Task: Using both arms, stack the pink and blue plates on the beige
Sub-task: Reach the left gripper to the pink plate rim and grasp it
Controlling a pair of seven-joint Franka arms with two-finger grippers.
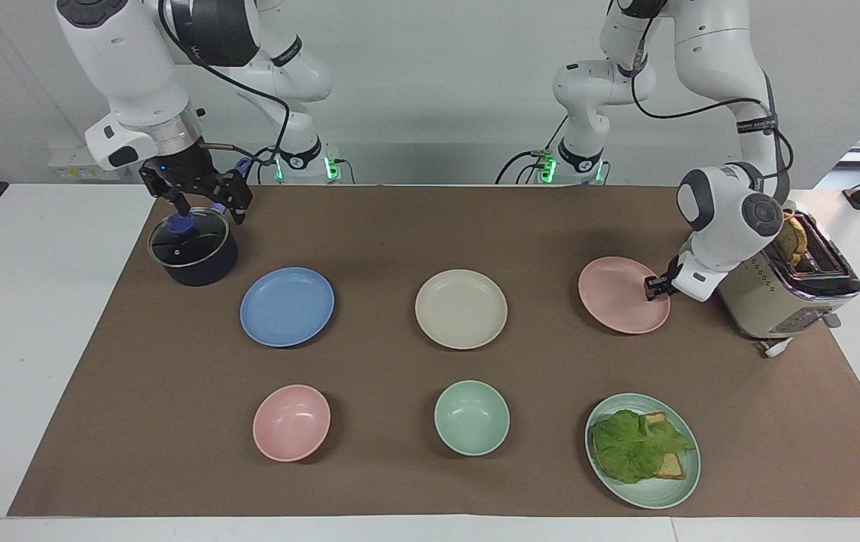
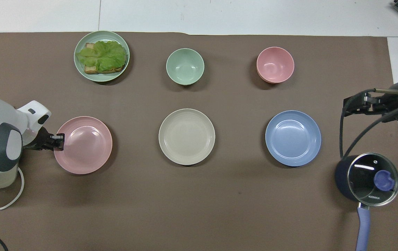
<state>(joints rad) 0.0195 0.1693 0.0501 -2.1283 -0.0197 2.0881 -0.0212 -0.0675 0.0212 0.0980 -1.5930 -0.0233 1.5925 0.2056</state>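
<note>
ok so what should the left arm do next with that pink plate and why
Probably lift it slightly. The left gripper looks closed on the rim of the pink plate, and the beige plate sits bare beside it, so raising it clear of the mat comes before carrying it over.

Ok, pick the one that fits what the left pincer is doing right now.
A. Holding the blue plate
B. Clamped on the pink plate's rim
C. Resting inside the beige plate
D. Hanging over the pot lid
B: the left pincer sits at the rim of the pink plate beside the toaster, closed on its edge.
</note>
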